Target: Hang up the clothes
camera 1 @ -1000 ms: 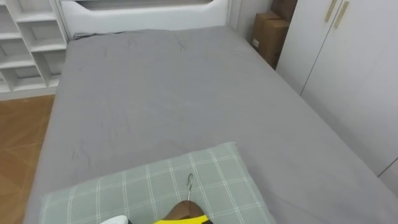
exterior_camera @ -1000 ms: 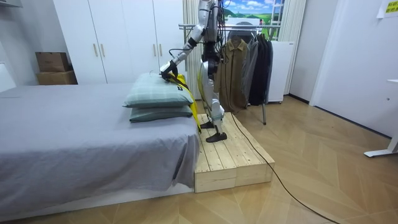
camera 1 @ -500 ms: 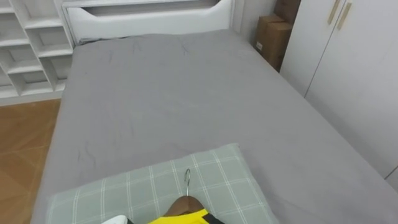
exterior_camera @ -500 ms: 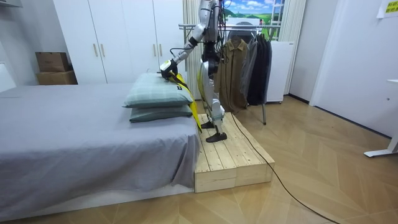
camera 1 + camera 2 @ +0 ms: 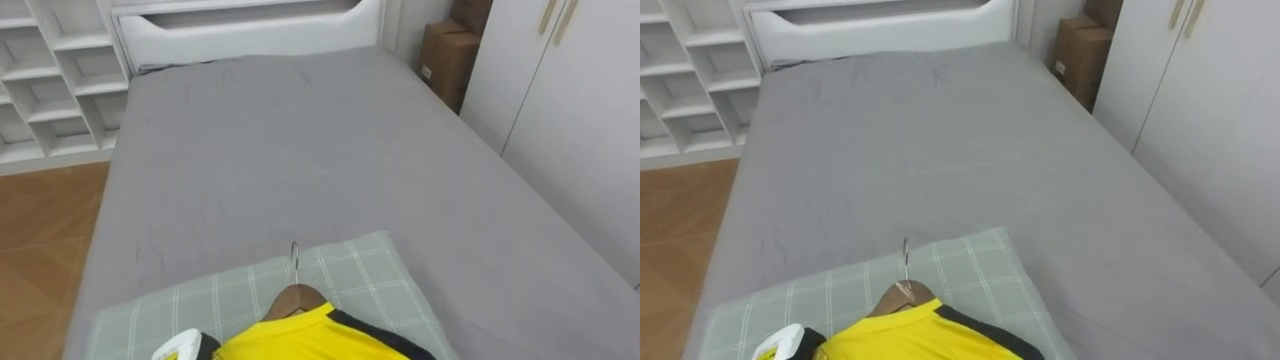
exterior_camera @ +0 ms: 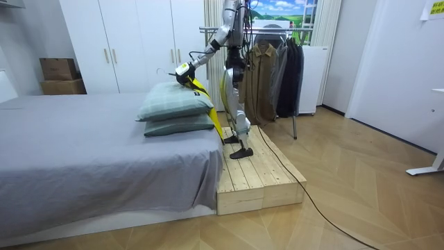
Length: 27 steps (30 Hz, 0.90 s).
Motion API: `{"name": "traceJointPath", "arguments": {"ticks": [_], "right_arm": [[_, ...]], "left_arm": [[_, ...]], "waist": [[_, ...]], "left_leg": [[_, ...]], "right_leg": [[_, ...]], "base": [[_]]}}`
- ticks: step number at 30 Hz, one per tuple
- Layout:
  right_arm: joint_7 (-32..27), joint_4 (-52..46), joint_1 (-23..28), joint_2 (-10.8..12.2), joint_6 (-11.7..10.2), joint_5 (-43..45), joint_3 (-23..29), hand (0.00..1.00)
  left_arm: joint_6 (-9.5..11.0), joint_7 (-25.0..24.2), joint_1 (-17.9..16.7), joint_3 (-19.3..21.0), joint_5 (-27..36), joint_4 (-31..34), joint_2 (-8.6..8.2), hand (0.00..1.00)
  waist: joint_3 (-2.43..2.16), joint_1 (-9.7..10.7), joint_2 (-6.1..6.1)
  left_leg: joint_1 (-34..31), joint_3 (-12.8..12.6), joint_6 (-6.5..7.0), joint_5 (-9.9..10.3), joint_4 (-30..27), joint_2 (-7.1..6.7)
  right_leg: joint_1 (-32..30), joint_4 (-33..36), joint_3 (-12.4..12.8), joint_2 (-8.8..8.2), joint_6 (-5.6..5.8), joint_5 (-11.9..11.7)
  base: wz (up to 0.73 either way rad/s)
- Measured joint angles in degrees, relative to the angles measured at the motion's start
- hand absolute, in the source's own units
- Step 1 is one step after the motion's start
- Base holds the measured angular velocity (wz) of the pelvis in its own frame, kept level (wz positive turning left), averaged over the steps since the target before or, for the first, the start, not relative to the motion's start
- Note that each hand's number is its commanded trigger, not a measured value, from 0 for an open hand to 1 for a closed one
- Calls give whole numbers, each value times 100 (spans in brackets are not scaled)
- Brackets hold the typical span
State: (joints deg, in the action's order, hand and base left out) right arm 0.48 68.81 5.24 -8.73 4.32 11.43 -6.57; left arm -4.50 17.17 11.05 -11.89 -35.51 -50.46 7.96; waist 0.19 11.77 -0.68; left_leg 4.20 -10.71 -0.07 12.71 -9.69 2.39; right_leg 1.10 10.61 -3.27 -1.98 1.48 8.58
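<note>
Item: yellow shirt (image 5: 300, 342) on wooden hanger (image 5: 297, 295), just right of the left hand (image 5: 178, 348); in the room view it trails down below that hand. We log the hand above the checked pillow (image 5: 350, 275) (fingers shut on the hanger). Grey bed (image 5: 300, 150) lies beyond the hand

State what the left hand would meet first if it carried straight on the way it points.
Most likely the top pillow: the left hand slopes down over it towards the bed. Depth is unclear, so it might pass above it.
</note>
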Motion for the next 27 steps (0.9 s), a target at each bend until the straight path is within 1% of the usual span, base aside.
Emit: {"name": "traceJointPath", "arguments": {"ticks": [1, 3, 4, 5, 9, 11, 13, 17, 20, 21, 23, 25, 27], "right_arm": [[-35, 10, 0, 3, -12, -75, -2, 0], [-83, 52, 5, 2, -22, -177, -1, 0], [-115, 54, 12, 2, -27, -204, -1, 0], [-125, 54, 13, 2, -47, -209, 2, 0], [-178, 68, 13, 3, -61, -209, 13, 0], [-221, 86, 12, 4, -77, -212, 21, 0], [-239, 99, 12, 4, -109, -213, 19, 0], [-242, 180, -9, 4, -175, -233, 19, 0], [-237, 288, -39, 3, -191, -379, -1, 0], [-237, 295, -41, 1, -189, -416, -1, 0], [-229, 349, -73, 1, -186, -440, 1, 0], [-220, 407, -111, 1, -186, -447, 1, 0], [-216, 473, -149, 1, -187, -450, 2, 0]], "left_arm": [[10, 0, 0, 2, 12, 90, 4, 100], [94, 1, 0, 1, 32, 233, 7, 100], [122, 1, -11, 2, 131, 332, 16, 100], [126, 3, -17, 4, 221, 427, 40, 100], [174, 16, -17, 54, 240, 577, 97, 100], [282, 34, -17, 53, 241, 614, 141, 100], [322, 50, -17, 52, 241, 618, 156, 100], [331, 104, -17, 45, 233, 618, 156, 100], [336, 128, -19, -5, 229, 677, 180, 100], [336, 130, -28, -15, 229, 725, 186, 100], [339, 148, -227, -14, 228, 1192, 245, 100], [339, 156, -305, -9, 228, 1439, 257, 100], [355, 279, -487, -6, 222, 1910, 295, 100]], "waist": [[-1, -30, -2], [-1, -103, -2], [-1, -131, -2], [-1, -140, -2], [-1, -144, -1], [-1, -141, 2], [0, -143, 4], [3, -140, 10], [25, -125, 29], [25, -128, 30], [26, -131, 30], [26, -143, 30], [25, -143, 29]], "left_leg": [[1, 2, 0, 0, 1, 0], [3, 2, 0, 0, 1, 0], [2, 6, 0, 0, 1, 0], [3, 14, 1, -1, 1, -1], [50, 32, 6, -5, 0, -3], [64, 57, 6, -5, -3, -5], [65, 69, 6, -6, -4, -5], [68, 130, 3, -10, -2, -7], [108, 147, 2, -13, 4, -8], [106, 151, 2, -13, 7, -9], [72, 164, 1, -14, 8, -12], [62, 184, -1, -15, 6, -12], [58, 196, -2, -16, 4, -12]], "right_leg": [[2, 0, -2, 0, -1, -1], [4, 0, -3, 0, -2, -2], [5, 1, -6, 0, -2, -2], [8, 0, -10, 0, -2, -2], [66, -5, -24, -1, -1, -3], [90, -7, -51, -6, -1, -3], [96, -7, -62, -6, -1, -3], [113, -8, -77, -6, -1, -3], [194, -47, -130, -8, -1, -3], [203, -64, -138, -10, -1, -3], [185, -98, -142, -10, -1, -3], [185, -99, -152, -9, -1, -3], [186, -106, -157, -9, -1, -3]], "base": [[0], [0], [0], [3], [2], [5], [4], [1], [7], [10], [3], [4], [2]]}}
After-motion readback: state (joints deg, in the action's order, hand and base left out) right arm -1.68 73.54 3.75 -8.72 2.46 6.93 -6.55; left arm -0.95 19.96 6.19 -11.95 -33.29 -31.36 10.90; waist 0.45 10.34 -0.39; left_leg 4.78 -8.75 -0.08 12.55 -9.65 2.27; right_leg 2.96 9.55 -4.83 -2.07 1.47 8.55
